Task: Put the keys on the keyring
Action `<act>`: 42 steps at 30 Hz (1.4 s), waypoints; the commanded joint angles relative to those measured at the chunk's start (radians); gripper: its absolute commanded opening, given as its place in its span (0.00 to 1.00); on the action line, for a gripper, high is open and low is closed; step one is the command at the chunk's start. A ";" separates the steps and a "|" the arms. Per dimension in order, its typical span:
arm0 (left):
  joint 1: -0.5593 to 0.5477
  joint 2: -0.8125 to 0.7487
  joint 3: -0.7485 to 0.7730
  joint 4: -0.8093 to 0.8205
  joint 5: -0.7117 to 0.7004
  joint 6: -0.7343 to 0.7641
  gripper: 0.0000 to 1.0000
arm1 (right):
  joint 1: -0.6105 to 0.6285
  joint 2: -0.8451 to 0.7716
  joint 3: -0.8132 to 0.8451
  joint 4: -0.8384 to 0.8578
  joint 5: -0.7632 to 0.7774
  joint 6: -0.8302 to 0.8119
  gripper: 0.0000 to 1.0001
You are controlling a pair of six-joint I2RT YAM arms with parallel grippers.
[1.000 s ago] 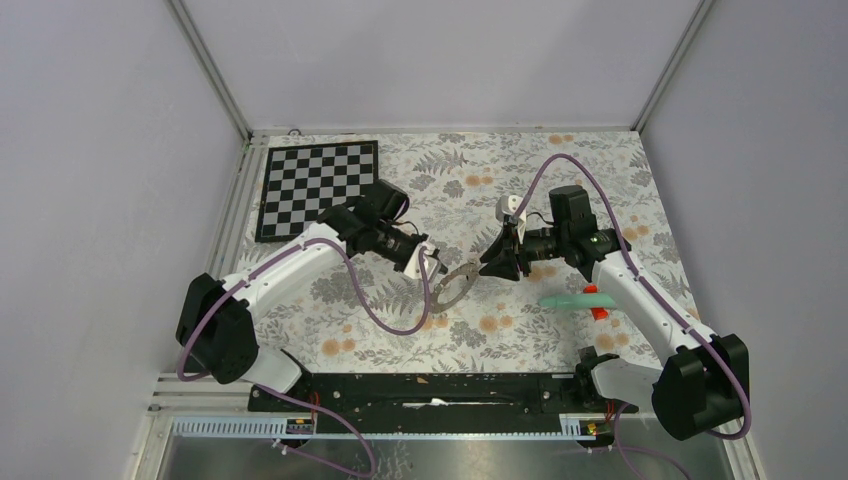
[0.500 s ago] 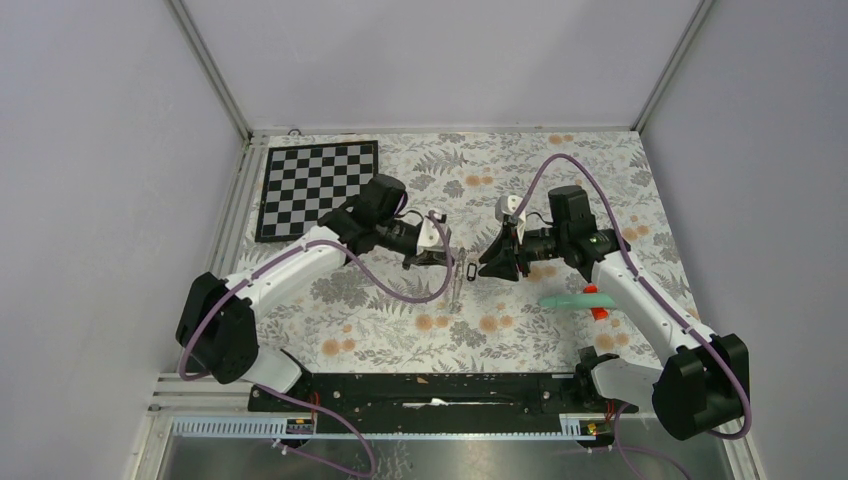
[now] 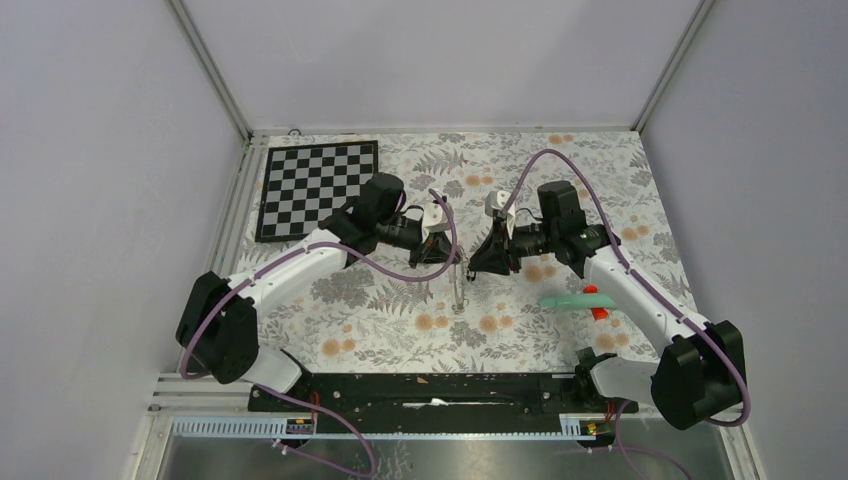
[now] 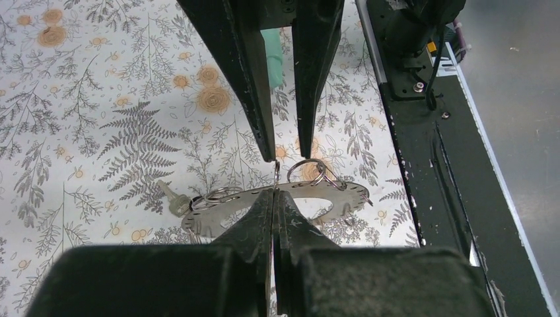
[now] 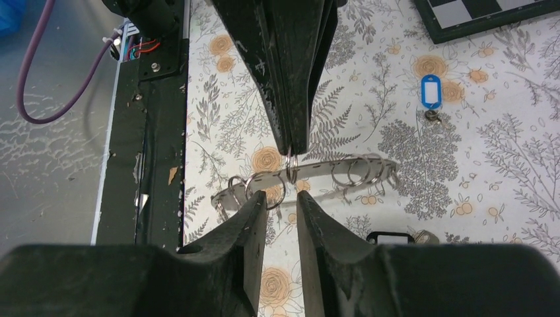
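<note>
I am pinching the keyring by one of the small wire rings on its band with my left hand, the two fingers pressed tight together on the metal. I am holding the hoop upright over the flowered bench, so that it is showing edge-on from above, between my two arms. Whether its lower edge is touching the bench I cannot tell. Several small wire rings are dangling along the band. My right hand is pointing at the left one from the opposite side, its fingers spread a little with a clear gap between them and gripping nothing. Its tips are sitting just beside the band, close to the spot where my left fingers are clamping, and one small ring is showing in the gap. The blue-tagged key is lying flat on the bench, well apart from the keyring, on the side toward the chequered board. The black-tagged key is lying on the bench too, nearer the hoop but not on it, half hidden behind my right finger. The teal stick with its red piece is lying on the bench beside my right forearm.
</note>
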 commanded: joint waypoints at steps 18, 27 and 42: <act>0.003 -0.004 -0.010 0.075 0.031 -0.025 0.00 | 0.048 0.046 0.085 0.066 0.040 0.045 0.06; 0.155 0.004 0.003 0.057 0.318 0.017 0.54 | 0.049 0.004 0.066 0.070 0.059 0.037 0.00; 0.129 0.041 0.023 -0.001 0.295 0.076 0.51 | 0.048 -0.002 0.068 0.080 0.064 0.048 0.00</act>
